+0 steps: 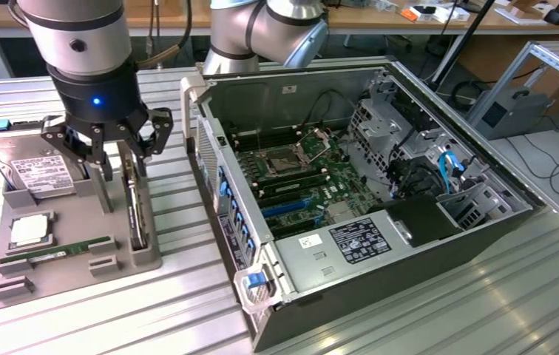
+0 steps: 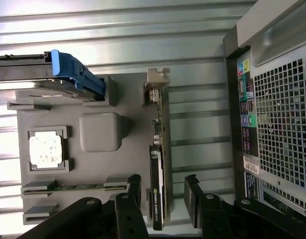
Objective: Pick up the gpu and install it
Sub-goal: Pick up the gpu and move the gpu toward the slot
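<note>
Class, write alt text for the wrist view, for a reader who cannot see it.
The open gripper straddles the gpu, which stands edge-on in a grey tray, fingers clear of it on both sides. The tray also holds a hard drive, a CPU and a RAM stick.

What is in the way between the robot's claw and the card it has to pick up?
Nothing visible. The open gripper hangs right above the graphics card, which stands on edge in the grey holder; in the wrist view its fingers sit either side of it, not touching.
</note>
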